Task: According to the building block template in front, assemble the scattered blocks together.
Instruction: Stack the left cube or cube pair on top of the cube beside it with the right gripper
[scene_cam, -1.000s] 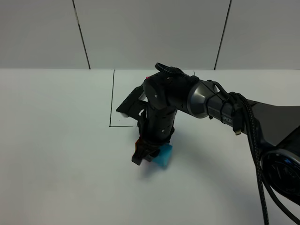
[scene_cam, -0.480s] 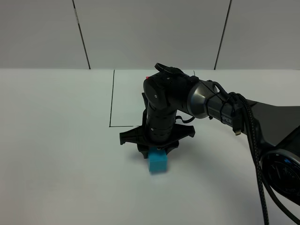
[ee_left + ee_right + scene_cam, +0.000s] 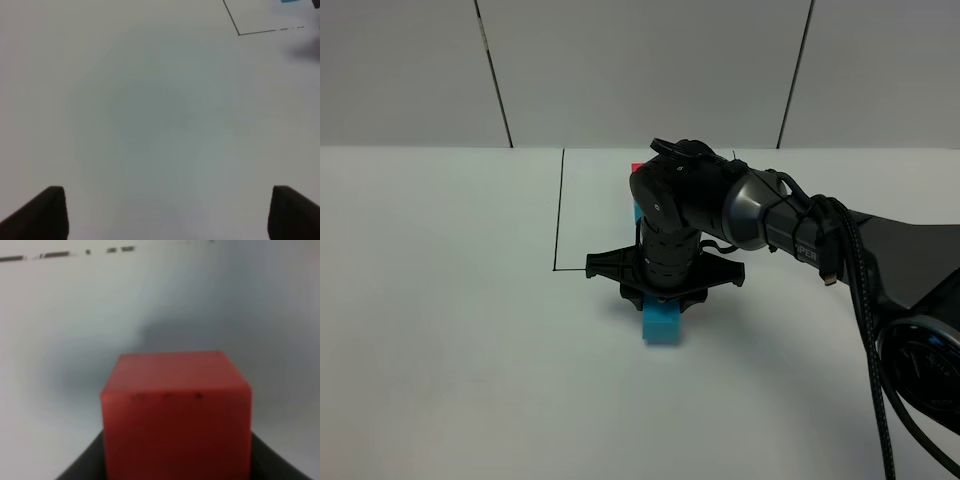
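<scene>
My right gripper (image 3: 659, 298) points straight down, reaching to the middle of the table. It is shut on the red cube (image 3: 175, 410), which fills the right wrist view; the high view hides this cube behind the gripper. The cyan cube (image 3: 661, 325) is carried above the table directly under the gripper, at its fingertips. Whether the two cubes touch cannot be told. The template is mostly hidden behind the arm; only a red bit (image 3: 637, 167) and a cyan bit (image 3: 637, 211) show. My left gripper (image 3: 167, 192) is open and empty over bare table.
A black-lined rectangle (image 3: 560, 210) is drawn on the white table behind the gripper; its corner shows in the left wrist view (image 3: 239, 34). The right arm's black cables (image 3: 865, 300) run along the right side.
My right gripper has turned about its wrist and shifted slightly right. The cyan cube, tilted at the fingers one second ago, is now square to the high view, still carried above the table. The red cube is no longer visible from above.
</scene>
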You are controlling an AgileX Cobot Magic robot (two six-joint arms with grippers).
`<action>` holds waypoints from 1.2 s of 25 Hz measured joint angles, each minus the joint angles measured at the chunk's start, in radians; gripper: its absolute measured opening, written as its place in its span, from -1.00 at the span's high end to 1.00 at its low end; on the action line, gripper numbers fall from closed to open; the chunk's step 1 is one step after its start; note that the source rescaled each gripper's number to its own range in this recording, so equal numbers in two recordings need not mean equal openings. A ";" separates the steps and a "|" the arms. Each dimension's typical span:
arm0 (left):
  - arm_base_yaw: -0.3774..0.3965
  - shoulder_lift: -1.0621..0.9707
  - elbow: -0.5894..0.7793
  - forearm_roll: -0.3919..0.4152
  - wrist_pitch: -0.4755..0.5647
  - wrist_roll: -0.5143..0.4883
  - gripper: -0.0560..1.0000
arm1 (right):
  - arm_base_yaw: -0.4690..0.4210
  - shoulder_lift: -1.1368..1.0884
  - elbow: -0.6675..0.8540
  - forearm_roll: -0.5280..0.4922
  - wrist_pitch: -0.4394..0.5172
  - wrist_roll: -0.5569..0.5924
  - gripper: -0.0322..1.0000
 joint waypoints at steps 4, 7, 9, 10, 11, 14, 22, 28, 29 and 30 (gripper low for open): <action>0.000 0.000 0.000 0.000 0.000 0.000 -0.79 | -0.001 0.013 0.000 0.008 0.006 0.001 0.93; 0.000 0.000 0.000 0.000 0.000 0.000 -0.79 | -0.001 0.040 0.000 0.037 0.006 -0.015 0.93; 0.000 0.000 0.000 0.000 0.000 0.000 -0.79 | -0.001 0.051 0.000 0.046 0.002 -0.019 0.93; 0.000 0.000 0.000 0.000 0.000 0.000 -0.79 | -0.001 0.054 0.000 0.047 0.002 -0.023 0.93; 0.000 0.000 0.000 0.000 0.000 0.000 -0.79 | -0.001 0.056 0.000 0.047 0.001 -0.029 0.93; 0.000 0.000 0.000 0.000 0.000 0.000 -0.79 | -0.001 0.059 0.000 0.050 0.000 -0.053 0.93; 0.000 0.000 0.000 0.000 0.000 -0.001 -0.79 | -0.001 0.059 0.000 0.101 -0.017 -0.091 0.93; 0.000 0.000 0.000 0.000 0.000 -0.001 -0.79 | -0.001 0.064 0.000 0.111 -0.022 -0.111 0.42; 0.000 0.000 0.000 0.000 0.000 -0.001 -0.79 | -0.001 0.064 0.000 0.115 -0.024 -0.112 0.15; 0.000 0.000 0.000 0.000 0.000 -0.001 -0.79 | -0.001 0.064 0.000 0.115 -0.024 -0.112 -0.15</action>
